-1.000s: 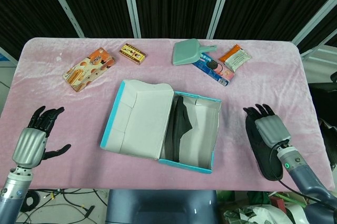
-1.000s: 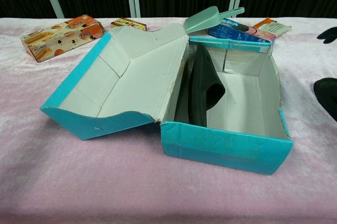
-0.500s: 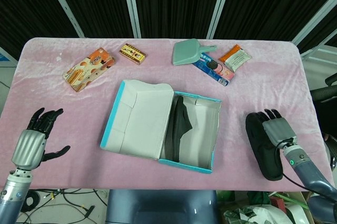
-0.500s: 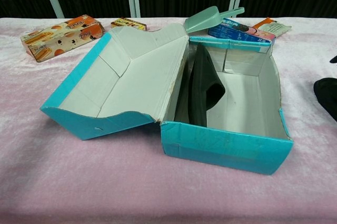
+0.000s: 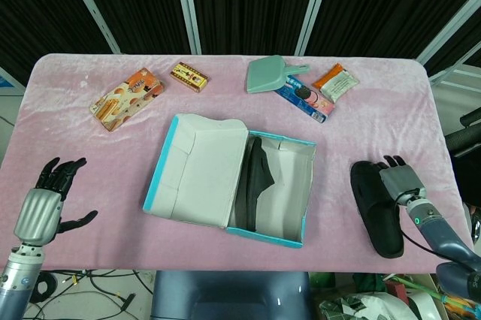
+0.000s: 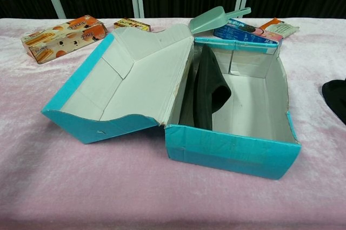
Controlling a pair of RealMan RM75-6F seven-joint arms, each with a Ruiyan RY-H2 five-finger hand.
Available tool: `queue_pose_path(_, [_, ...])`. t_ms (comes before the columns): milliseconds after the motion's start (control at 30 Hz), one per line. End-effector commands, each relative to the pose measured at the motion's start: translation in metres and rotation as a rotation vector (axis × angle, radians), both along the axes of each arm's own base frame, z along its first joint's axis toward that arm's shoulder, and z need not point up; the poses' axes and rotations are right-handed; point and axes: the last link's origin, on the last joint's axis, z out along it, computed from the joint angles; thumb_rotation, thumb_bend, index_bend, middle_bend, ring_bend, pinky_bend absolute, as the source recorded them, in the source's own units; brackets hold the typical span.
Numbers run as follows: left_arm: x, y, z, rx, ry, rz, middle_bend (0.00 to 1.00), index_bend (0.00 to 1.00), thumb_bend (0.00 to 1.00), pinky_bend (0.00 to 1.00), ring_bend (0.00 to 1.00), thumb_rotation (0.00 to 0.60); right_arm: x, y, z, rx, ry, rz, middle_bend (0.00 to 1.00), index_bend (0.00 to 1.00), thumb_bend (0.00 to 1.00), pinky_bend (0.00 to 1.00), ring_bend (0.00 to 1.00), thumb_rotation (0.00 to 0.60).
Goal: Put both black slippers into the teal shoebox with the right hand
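The teal shoebox lies open in the middle of the pink table, its lid folded out to the left. One black slipper stands on edge against the box's left inner wall. The other black slipper lies flat on the table to the right of the box. My right hand hovers over that slipper's right edge, fingers spread, holding nothing that I can see. At the front left corner my left hand is open, away from everything.
Along the far side lie an orange snack box, a small brown box, a mint dustpan, a blue cookie pack and an orange packet. The table's front edge runs close behind both hands.
My right hand has come down and moved to the right, off the top of the loose slipper. My left hand has sunk slightly towards the front edge.
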Motion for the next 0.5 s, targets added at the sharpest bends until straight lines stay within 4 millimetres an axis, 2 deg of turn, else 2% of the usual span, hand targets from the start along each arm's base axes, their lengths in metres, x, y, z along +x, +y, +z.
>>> queue_pose_path(33, [-0.001, 0.0, 0.0, 0.002, -0.001, 0.002, 0.16, 0.01, 0.01, 0.07, 0.12, 0.6, 0.0, -0.004, -0.001, -0.008, -0.015, -0.004, 0.36, 0.37, 0.2, 0.07, 0.14, 0.6])
queue_pose_path(167, [-0.002, 0.001, -0.001, -0.001, -0.003, 0.003, 0.16, 0.01, 0.01, 0.07, 0.12, 0.6, 0.002, -0.003, 0.004, -0.021, -0.03, 0.007, 0.44, 0.51, 0.22, 0.09, 0.21, 0.6])
queue_pose_path(367, [-0.002, 0.002, -0.003, -0.006, -0.006, 0.0, 0.16, 0.01, 0.01, 0.07, 0.12, 0.6, 0.008, -0.001, 0.009, -0.035, -0.049, 0.024, 0.44, 0.52, 0.22, 0.09, 0.22, 0.6])
queue_pose_path(500, [-0.003, 0.002, -0.002, -0.003, -0.007, 0.0, 0.16, 0.01, 0.01, 0.07, 0.12, 0.6, 0.018, 0.001, 0.014, -0.055, -0.068, 0.057, 0.45, 0.52, 0.22, 0.09, 0.23, 0.6])
